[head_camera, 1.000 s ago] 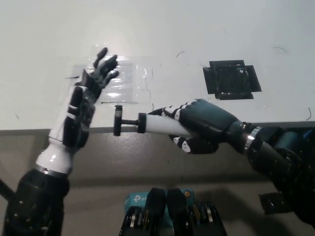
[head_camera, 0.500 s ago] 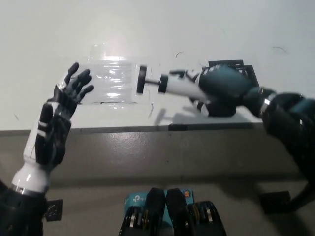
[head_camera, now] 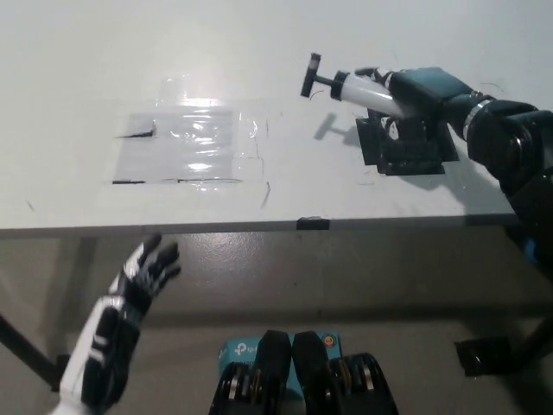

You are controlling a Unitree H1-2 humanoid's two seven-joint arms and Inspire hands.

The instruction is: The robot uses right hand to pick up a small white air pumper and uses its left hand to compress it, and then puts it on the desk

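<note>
The robot looks to be at the last step, putting the pump down. Its black right hand (head_camera: 415,93) is wrapped tight around the small white air pump with a black handle (head_camera: 350,86), holding it above the white desk (head_camera: 104,69), over a black square patch (head_camera: 410,151). Next it needs to lower the pump and let go. The white left hand (head_camera: 138,277) hangs below the desk edge, fingers spread, holding nothing.

The right hand (head_camera: 415,91) hides only the far end of the air pumper (head_camera: 350,85) body.
</note>
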